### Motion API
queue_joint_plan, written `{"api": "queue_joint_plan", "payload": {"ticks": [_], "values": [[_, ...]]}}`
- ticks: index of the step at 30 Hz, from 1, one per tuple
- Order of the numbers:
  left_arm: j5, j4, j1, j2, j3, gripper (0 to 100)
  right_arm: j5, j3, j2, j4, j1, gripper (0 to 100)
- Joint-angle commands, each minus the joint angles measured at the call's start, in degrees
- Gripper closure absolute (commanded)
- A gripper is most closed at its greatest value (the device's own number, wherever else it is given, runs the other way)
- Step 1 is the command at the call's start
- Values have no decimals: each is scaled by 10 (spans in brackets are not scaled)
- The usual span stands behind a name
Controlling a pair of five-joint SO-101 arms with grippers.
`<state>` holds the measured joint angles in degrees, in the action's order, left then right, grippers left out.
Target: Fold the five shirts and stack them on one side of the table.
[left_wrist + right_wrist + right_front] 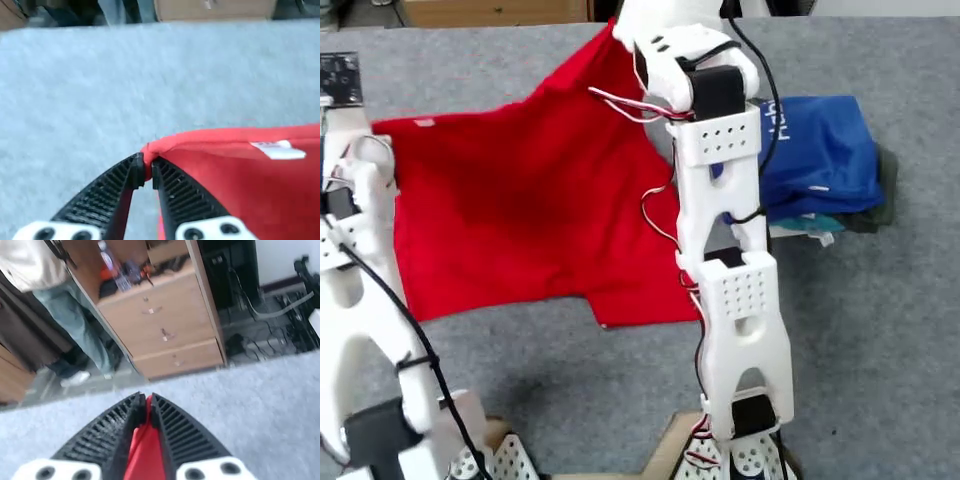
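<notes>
Right arm [735,290]: blocky white plastic shells, with two panels [725,140] perforated by grids of small holes. Black motor block [718,92] near the top. Thin red, white and black wires [620,103] and a black cable [772,100] run alongside.

Left arm [360,300]: same white shells, crossed by a black lead [390,300].

Left gripper [143,170] and right gripper [145,401]: black ribbed fingers [107,192] on white bases with dark screw holes.

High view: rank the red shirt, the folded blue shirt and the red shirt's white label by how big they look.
1. red shirt
2. folded blue shirt
3. white label
The gaps are plain, with no ties.
</notes>
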<state>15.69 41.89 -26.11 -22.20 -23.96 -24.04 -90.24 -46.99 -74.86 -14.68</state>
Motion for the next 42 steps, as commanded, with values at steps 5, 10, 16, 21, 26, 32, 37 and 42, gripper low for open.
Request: {"api": "queue_joint_plan", "payload": {"ticks": [5, 10, 16, 21, 26, 32, 37, 42], "values": [[3, 76, 18, -104, -12, 971, 4, -35, 13, -109, 7, 985], [4, 52, 11, -124, -120, 971, 25, -35, 28, -207, 8, 985], [5, -63, -42, -127, -243, 971, 60, -34, 53, -264, 31, 985], [41, -89, -66, -122, -276, 971, 95, -16, 92, -265, 33, 985], [82, -87, -65, -120, -281, 971, 127, 108, 151, -265, 6, 985], [118, -86, -69, -120, -283, 971, 130, 313, 218, -263, -1, 985], [105, -73, -71, -128, -237, 971, 113, 338, 252, -250, 25, 985], [43, 13, -75, -186, -138, 971, 92, 276, 304, -251, 32, 985]]}}
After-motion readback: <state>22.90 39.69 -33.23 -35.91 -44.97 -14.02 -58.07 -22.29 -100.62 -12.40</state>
